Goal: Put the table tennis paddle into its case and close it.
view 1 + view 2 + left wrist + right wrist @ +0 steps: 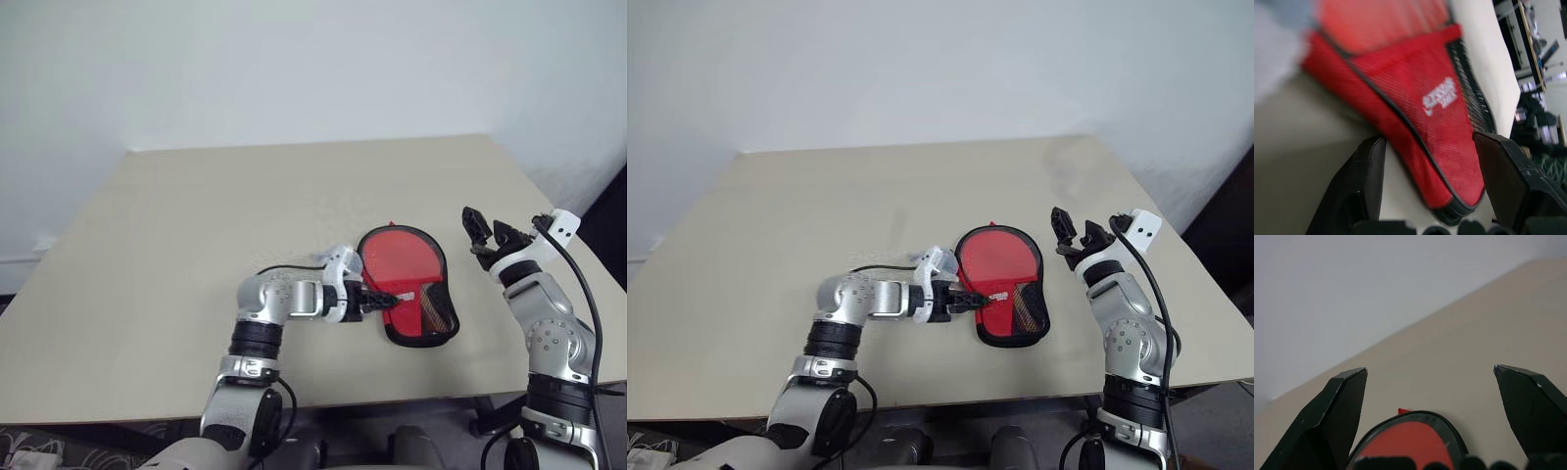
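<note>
A: Where was the case (pixel 409 286)?

B: Flat on the beige table (pixel 196 215), toward the near edge, between the two arms. Paddle-shaped pouch: red mesh-like fabric, white logo, black piping round the edge, dark striped netting at the narrow end.

A: And the table tennis paddle (pixel 397 258)?

B: A smooth round red face showed inside the black rim at the wide end, so it looked to be lying in the case already. Handle not visible; could not tell how deep it sat.

A: Left gripper (pixel 1427 191)?

B: Its two black fingers stood well apart, straddling the narrow tip of the case. Fabric lay between them, one pad close to the striped edge, but nothing was clamped.

A: Right gripper (pixel 1430 396)?

B: Spread wide, empty, raised above the table just beside the case's wide end, pointing out across the tabletop.

A: Step in hand?

B: Judged to be the closing. The flap appeared loose along the edge. The next move likely called for pinning the soft pouch with one gripper while the other found the zip pull, which I could not make out.
</note>
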You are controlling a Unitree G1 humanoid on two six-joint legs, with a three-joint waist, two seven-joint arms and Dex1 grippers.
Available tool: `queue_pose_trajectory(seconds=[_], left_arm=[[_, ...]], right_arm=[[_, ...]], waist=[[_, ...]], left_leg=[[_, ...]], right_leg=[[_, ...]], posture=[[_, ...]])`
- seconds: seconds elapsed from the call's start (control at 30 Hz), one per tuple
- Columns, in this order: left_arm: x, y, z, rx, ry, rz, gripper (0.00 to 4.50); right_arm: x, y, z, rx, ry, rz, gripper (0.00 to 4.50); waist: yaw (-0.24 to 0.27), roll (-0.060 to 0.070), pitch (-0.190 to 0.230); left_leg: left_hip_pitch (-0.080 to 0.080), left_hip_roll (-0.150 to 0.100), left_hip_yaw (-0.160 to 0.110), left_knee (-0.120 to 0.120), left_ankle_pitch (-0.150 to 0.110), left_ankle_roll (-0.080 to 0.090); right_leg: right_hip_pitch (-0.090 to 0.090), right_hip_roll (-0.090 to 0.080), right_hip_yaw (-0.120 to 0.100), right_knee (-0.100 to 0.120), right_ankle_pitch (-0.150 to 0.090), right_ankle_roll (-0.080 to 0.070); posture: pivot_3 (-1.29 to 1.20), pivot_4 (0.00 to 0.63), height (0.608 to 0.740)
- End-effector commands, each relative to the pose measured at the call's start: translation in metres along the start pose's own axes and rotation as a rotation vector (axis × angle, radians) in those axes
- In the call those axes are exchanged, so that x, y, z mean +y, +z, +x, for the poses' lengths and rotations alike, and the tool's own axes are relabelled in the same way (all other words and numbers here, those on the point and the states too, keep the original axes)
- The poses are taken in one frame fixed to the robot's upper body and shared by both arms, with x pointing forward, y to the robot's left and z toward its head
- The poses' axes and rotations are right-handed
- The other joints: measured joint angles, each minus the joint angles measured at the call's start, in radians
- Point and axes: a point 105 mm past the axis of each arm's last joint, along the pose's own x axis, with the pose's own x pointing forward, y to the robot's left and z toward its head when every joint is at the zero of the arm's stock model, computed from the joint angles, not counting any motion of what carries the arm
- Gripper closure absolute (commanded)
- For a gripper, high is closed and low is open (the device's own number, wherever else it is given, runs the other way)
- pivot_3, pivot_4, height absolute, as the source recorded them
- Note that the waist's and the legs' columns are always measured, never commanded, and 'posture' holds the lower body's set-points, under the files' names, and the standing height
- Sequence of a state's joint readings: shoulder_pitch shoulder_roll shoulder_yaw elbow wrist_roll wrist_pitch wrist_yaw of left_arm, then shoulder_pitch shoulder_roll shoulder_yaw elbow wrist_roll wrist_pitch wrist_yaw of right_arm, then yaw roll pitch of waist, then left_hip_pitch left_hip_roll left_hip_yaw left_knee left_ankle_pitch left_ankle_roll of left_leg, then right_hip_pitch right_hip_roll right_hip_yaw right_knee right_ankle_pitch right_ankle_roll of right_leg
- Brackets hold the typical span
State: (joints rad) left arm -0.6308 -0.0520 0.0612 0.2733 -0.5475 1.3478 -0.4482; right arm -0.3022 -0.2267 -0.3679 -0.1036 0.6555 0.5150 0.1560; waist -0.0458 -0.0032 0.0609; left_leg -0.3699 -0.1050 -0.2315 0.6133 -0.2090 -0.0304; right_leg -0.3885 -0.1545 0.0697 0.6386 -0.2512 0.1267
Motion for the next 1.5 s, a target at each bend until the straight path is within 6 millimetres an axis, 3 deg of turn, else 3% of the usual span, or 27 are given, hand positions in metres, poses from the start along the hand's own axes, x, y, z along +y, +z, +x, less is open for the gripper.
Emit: queue_pose_trajectory(seconds=[0.03, 0.07, 0.1, 0.43, 0.53, 0.9, 0.93, 1.1, 1.5], left_arm=[[-0.001, 0.006, -0.001, -0.019, 0.007, -0.006, 0.38], [0.001, 0.004, -0.001, -0.010, 0.013, -0.023, 0.06], [0.002, 0.003, -0.001, -0.005, 0.012, -0.047, 0.02], [0.005, -0.010, 0.005, 0.059, -0.005, -0.138, 0.02], [-0.002, -0.019, 0.008, 0.097, -0.041, -0.152, 0.55], [-0.017, -0.025, 0.003, 0.131, -0.133, -0.141, 4.36], [-0.019, -0.025, 0.002, 0.132, -0.147, -0.139, 4.46], [-0.012, -0.031, -0.001, 0.178, -0.097, -0.128, 4.46], [-0.018, -0.049, -0.053, 0.251, -0.212, -0.002, 4.46]], right_arm=[[0.003, 0.015, -0.002, -0.049, 0.013, -0.038, 0.00], [0.003, 0.015, -0.003, -0.047, 0.010, -0.042, 0.00], [0.002, 0.014, -0.004, -0.044, 0.007, -0.048, 0.00], [-0.003, 0.011, -0.002, -0.029, -0.024, -0.062, 0.00], [-0.007, 0.013, 0.000, -0.035, -0.045, -0.069, 0.00], [-0.013, 0.013, 0.002, -0.034, -0.084, -0.089, 0.00], [-0.013, 0.013, 0.002, -0.034, -0.087, -0.089, 0.00], [-0.013, 0.010, 0.003, -0.028, -0.089, -0.087, 0.00], [-0.009, 0.005, 0.003, 0.000, -0.077, -0.096, 0.00]], waist=[[0.000, 0.000, 0.000], [0.000, 0.000, 0.000], [0.001, 0.000, 0.000], [0.001, 0.000, 0.000], [0.000, 0.000, 0.000], [0.000, 0.000, 0.000], [0.000, 0.000, 0.000], [0.000, 0.000, 0.000], [-0.006, 0.001, 0.000]], left_leg=[[0.000, 0.000, 0.000, 0.000, 0.000, 0.000], [0.000, 0.000, 0.000, 0.000, 0.000, 0.000], [0.000, 0.000, 0.000, 0.001, 0.000, 0.000], [0.001, 0.000, 0.000, 0.001, 0.000, 0.000], [0.001, 0.000, 0.000, 0.001, 0.000, 0.000], [0.001, 0.000, 0.000, 0.001, 0.000, 0.000], [0.001, 0.000, 0.000, 0.001, 0.000, 0.000], [0.000, 0.000, 0.000, 0.001, 0.000, 0.000], [0.000, 0.000, 0.000, 0.000, -0.001, 0.000]], right_leg=[[0.000, 0.000, 0.000, 0.000, 0.000, 0.000], [0.000, 0.000, 0.000, 0.000, 0.000, 0.000], [0.001, 0.000, 0.000, 0.000, 0.000, 0.000], [0.002, 0.000, 0.000, 0.000, 0.000, 0.000], [0.002, 0.000, 0.000, 0.000, 0.000, 0.000], [0.001, 0.000, 0.000, 0.000, 0.000, 0.000], [0.001, 0.000, 0.000, 0.000, 0.000, 0.000], [0.001, 0.000, 0.000, 0.000, 0.000, 0.000], [-0.001, 0.000, 0.001, 0.000, 0.000, 0.000]], posture=[[0.00, 0.000, 0.740], [0.00, 0.000, 0.740], [0.00, 0.000, 0.740], [0.00, 0.000, 0.740], [0.00, 0.000, 0.740], [0.00, 0.000, 0.740], [0.00, 0.000, 0.740], [0.00, 0.000, 0.740], [0.00, 0.000, 0.740]])
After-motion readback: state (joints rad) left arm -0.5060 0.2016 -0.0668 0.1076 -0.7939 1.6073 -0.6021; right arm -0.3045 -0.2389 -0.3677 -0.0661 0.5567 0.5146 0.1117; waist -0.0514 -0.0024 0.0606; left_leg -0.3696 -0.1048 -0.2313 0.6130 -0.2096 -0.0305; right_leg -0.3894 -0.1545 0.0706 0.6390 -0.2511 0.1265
